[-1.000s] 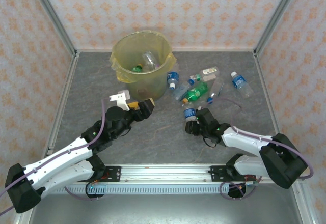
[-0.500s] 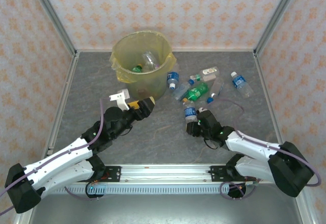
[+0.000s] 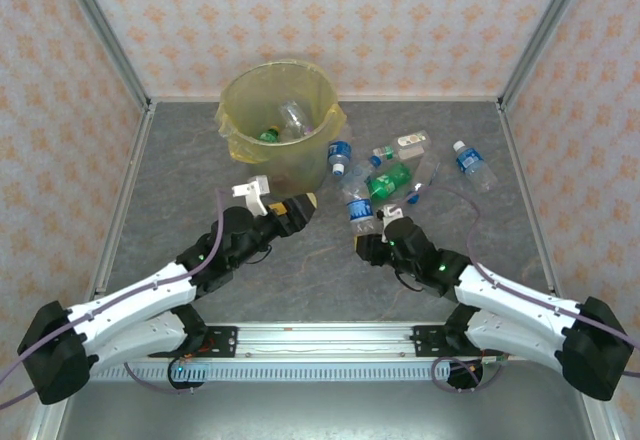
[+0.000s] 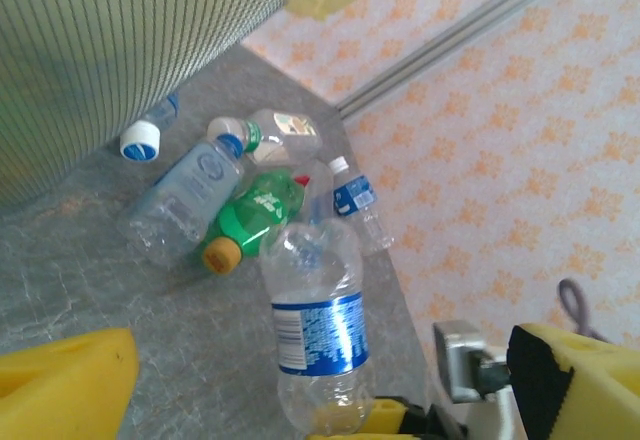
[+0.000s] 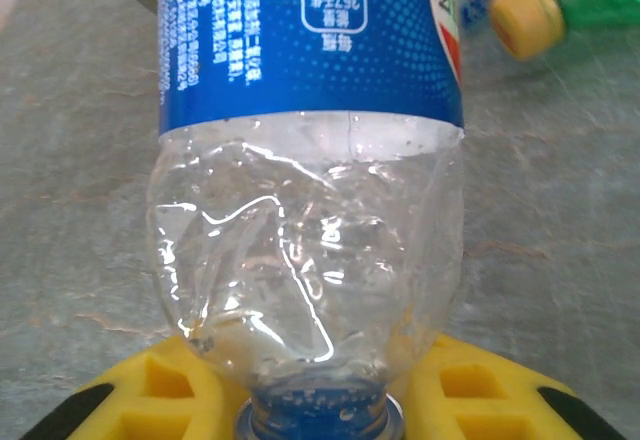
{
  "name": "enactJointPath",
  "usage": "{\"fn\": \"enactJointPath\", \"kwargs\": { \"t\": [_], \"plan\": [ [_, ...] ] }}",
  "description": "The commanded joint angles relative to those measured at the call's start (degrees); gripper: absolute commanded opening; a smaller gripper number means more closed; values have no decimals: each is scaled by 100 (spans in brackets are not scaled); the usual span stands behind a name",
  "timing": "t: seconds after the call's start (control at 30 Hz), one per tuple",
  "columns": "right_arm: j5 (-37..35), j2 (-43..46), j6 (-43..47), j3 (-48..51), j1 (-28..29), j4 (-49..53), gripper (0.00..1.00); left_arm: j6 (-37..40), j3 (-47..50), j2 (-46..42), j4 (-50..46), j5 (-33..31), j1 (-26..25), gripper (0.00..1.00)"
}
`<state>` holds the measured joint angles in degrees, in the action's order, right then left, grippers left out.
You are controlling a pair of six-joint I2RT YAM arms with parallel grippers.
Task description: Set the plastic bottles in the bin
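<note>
Your right gripper (image 3: 367, 243), jaws clamped on the cap end of a clear blue-labelled plastic bottle (image 3: 357, 210), holds it base-up, near the round yellow-lined bin's (image 3: 226, 110) right side.

Printed upside down in white on the blue label (image 5: 300, 40) of the clear bottle (image 5: 305, 250): rows of small Chinese characters and a boxed figure, seemingly 357 above (85. Too blurred to read: white lettering on the green bottle (image 4: 262, 208).
</note>
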<state>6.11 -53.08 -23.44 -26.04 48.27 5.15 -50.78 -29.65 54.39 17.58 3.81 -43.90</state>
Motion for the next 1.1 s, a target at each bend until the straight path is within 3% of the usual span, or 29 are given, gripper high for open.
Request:
{"fn": "enactJointPath", "kwargs": {
  "t": [0.0,0.37,0.83,1.07],
  "plan": [
    [-508,57,295,-345,334,-35,25,-114,-216,237,438,409,-53,95],
    [-1620,-695,672,-997,1715,-92,25,-212,-283,905,932,913,-64,93],
    [-1648,-842,722,-1170,1860,-215,26,-219,-188,1159,1175,1130,-84,83],
    [-1692,-782,731,-1136,1900,-260,26,-184,-295,1234,1134,1180,-92,68]
  ]
}}
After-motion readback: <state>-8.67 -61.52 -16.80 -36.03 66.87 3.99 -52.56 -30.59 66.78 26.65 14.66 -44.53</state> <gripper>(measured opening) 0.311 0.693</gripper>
